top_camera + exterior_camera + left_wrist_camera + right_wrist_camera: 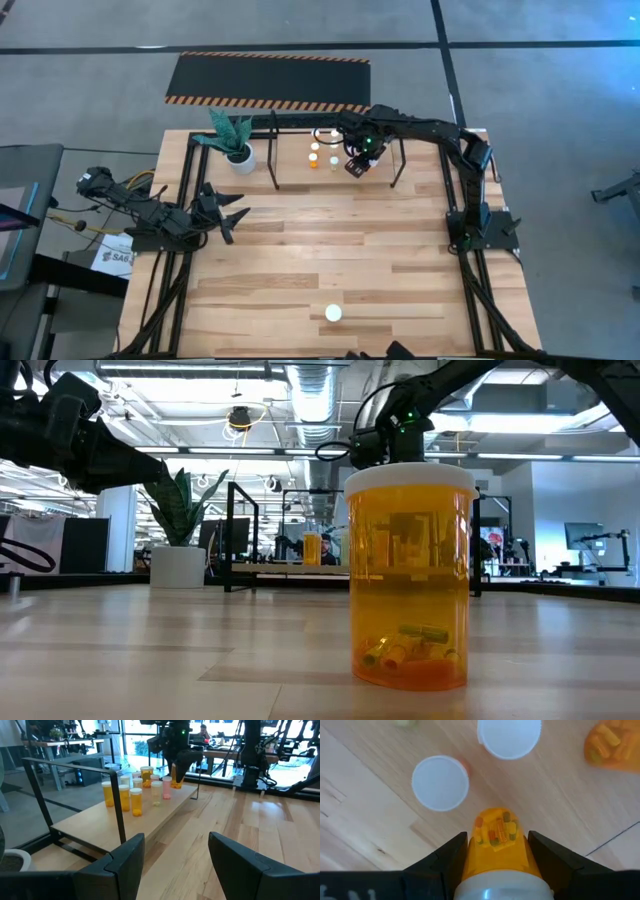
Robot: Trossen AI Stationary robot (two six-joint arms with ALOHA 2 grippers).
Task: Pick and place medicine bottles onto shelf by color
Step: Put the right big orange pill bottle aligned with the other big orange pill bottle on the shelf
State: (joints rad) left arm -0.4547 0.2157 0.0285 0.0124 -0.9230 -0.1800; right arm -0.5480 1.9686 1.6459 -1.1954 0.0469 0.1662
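1. One bottle (pixel 498 851) sits clamped in your right gripper (pixel 357 163), jaws part-open around its body, over the shelf (pixel 400 158) at upper centre of the high view. Lower it upright beside the orange bottles (pixel 122 796), clear of the white caps (pixel 440 783).
2. Right arm reaches in from the right; wrist points down.
3. Left gripper (pixel 228 212) waits mid-left, jaws open and empty.
4. One bottle (pixel 333 313) remains on the counter (pixel 400 270), bottom centre.

Orange bottle (pixel 497 850) above shelf (pixel 335 178)

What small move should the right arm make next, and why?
Probably lower the orange bottle straight down onto the shelf and release. The right gripper holds it above the shelf beside white-capped bottles already there; the left gripper waits open, far off.
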